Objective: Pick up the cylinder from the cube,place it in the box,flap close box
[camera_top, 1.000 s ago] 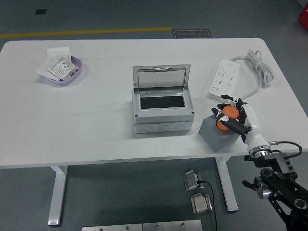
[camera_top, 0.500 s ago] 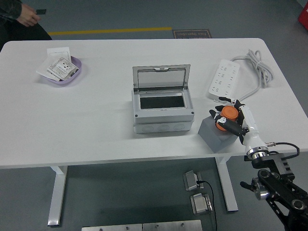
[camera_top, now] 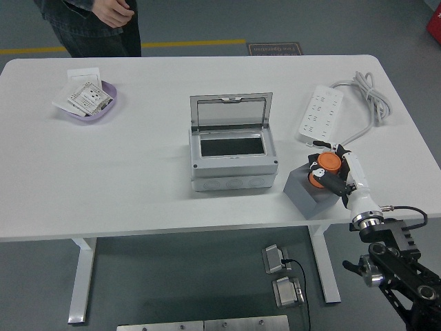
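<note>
Fingers [camera_top: 333, 183] of your right hand [camera_top: 335, 172] are curling around the orange cylinder [camera_top: 324, 169], gripping it from its right side while its black fingertips are wrapping over the front. You are seeing the cylinder sitting at the top of the grey cube [camera_top: 306, 192], and whether it is resting on the cube or hanging just clear of it is not something you can tell from this angle. The cube is standing near the table's [camera_top: 138, 179] front edge, just right of the grey box [camera_top: 232, 152], which is sitting apart from it with its clear-windowed flap [camera_top: 230, 111] standing open and tilting back toward the far side. Your right arm [camera_top: 396, 265] is coming in from the lower right corner, below the table edge. Beyond the hand, a white power strip [camera_top: 320, 114] is lying with its cable [camera_top: 372, 96] looping toward the far right corner. Well off to the far left, a lilac dish [camera_top: 88, 101] is holding paper packets. A person [camera_top: 96, 24] in dark clothing is standing at the far left corner, their hands [camera_top: 114, 10] resting together, well clear of everything on the table.
</note>
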Motion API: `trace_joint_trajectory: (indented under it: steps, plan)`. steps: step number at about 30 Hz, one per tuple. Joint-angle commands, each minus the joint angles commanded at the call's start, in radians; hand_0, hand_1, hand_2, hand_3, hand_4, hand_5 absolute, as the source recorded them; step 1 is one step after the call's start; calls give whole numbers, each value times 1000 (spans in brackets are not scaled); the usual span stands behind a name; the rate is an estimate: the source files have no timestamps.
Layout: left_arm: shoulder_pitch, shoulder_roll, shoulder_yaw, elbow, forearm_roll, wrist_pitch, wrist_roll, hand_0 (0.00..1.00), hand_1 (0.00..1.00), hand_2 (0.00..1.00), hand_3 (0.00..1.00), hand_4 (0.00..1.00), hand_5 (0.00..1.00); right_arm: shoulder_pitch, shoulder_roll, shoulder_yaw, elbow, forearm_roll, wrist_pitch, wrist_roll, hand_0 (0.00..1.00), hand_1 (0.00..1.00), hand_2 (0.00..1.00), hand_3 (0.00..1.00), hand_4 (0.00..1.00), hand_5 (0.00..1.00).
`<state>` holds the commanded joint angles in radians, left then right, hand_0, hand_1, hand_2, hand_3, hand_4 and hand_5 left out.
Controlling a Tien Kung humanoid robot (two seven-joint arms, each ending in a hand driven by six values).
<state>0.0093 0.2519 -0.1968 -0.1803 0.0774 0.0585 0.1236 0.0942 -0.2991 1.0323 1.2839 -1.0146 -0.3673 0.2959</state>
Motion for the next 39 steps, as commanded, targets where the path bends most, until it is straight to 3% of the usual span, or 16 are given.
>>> trace_joint_trajectory:
  steps: [4,5,10,11,16,17,22,23,28,32,39]
  plan:
    - [1,0,-6,0,2,0,-1,609,638,592,597,633,146,-1,1,3,4,5,-3,-1,773,599,500,575,2,137]
    - [2,1,-10,0,3,0,-1,609,643,593,599,637,148,-1,2,3,4,5,-4,-1,744,559,489,488,2,88]
    - [3,2,-23,0,10,0,-2,609,643,593,599,637,148,0,1,1,9,3,-11,-1,744,559,489,488,2,88]
    - [3,2,-22,0,9,0,-2,608,646,599,602,649,156,1,0,1,11,3,-13,-1,643,523,478,398,2,2]
    - [4,0,-12,0,5,1,-2,608,646,599,602,649,156,10,-10,0,31,-6,-23,-3,643,523,478,398,2,2]
    - [4,0,-8,0,2,1,-2,608,647,600,603,655,164,12,-12,0,36,-9,-25,-3,575,484,417,321,11,2]
    - [5,-1,4,0,-5,1,-2,608,647,600,603,655,164,24,-26,9,62,-39,-34,-12,575,484,417,321,11,2]
    - [5,-1,4,0,-5,2,-1,608,647,599,603,657,168,26,-29,12,66,-45,-36,-15,503,431,370,262,2,2]
    - [7,-2,9,0,-9,2,-1,608,647,599,603,657,168,39,-48,26,99,-81,-45,-32,503,431,370,262,2,2]
    - [9,-3,-11,0,12,2,5,608,647,601,604,666,179,70,-68,5,134,-150,-67,-76,500,433,364,261,2,2]
    - [13,-1,-71,0,72,4,19,609,647,601,605,665,180,216,-74,-133,133,-343,-117,-223,492,433,365,256,2,2]
